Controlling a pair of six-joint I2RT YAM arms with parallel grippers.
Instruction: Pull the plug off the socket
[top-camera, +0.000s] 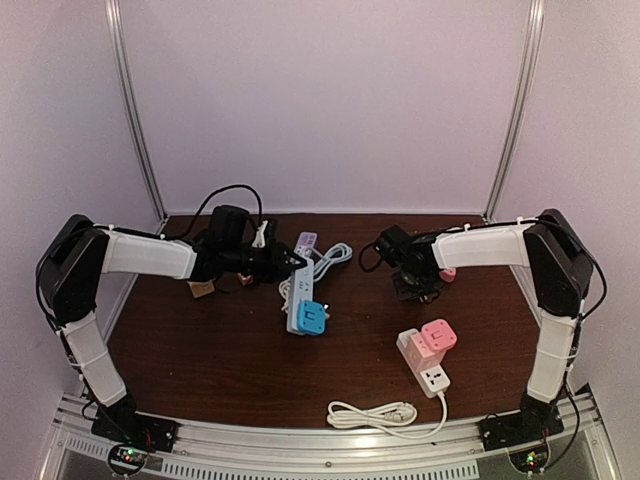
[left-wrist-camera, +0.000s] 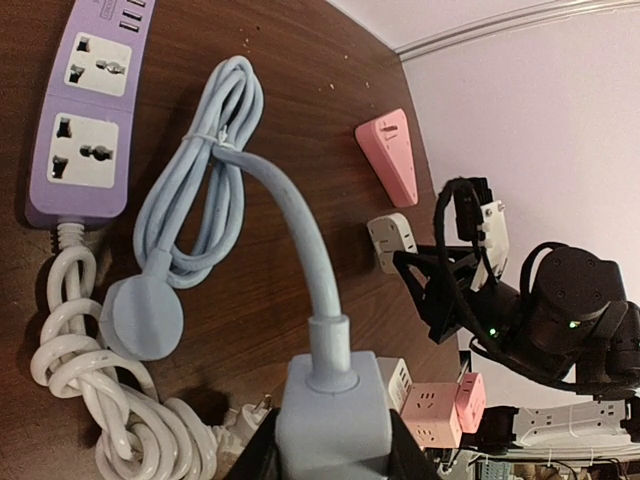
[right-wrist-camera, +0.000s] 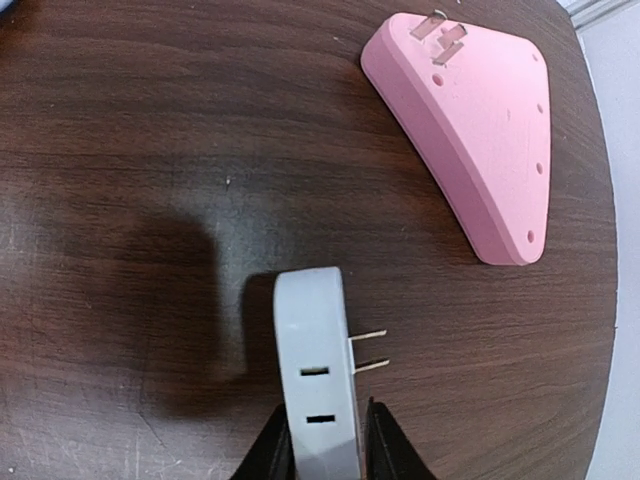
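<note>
- Left gripper (left-wrist-camera: 330, 458): pressed onto the cable end of the pale blue power strip (left-wrist-camera: 330, 410), one finger on each side. The left wrist view shows this grip. The top view shows only the arm's tip over the strip's far end.
- Blue cube adaptor (top-camera: 312, 318): plugged into the strip's near end. Only the top view shows it.
- Right gripper (right-wrist-camera: 322, 445): pinching the white plug (right-wrist-camera: 312, 360) by its two flat sides. In the right wrist view its two bare prongs stick out sideways, out of any socket, over the table (right-wrist-camera: 120, 120). The left wrist view shows the plug from afar, well apart from the strip.
- Pink triangular adaptor (right-wrist-camera: 470, 120): lying near the plug, prongs up. The prongs show only in the right wrist view.
- Purple power strip (left-wrist-camera: 85, 110): flat on the table beside the coiled pale blue cable (left-wrist-camera: 200, 170).
- Pink and white power strip (top-camera: 425, 360): near the right arm's base, seen clearly from the top and in the left wrist view.
</note>
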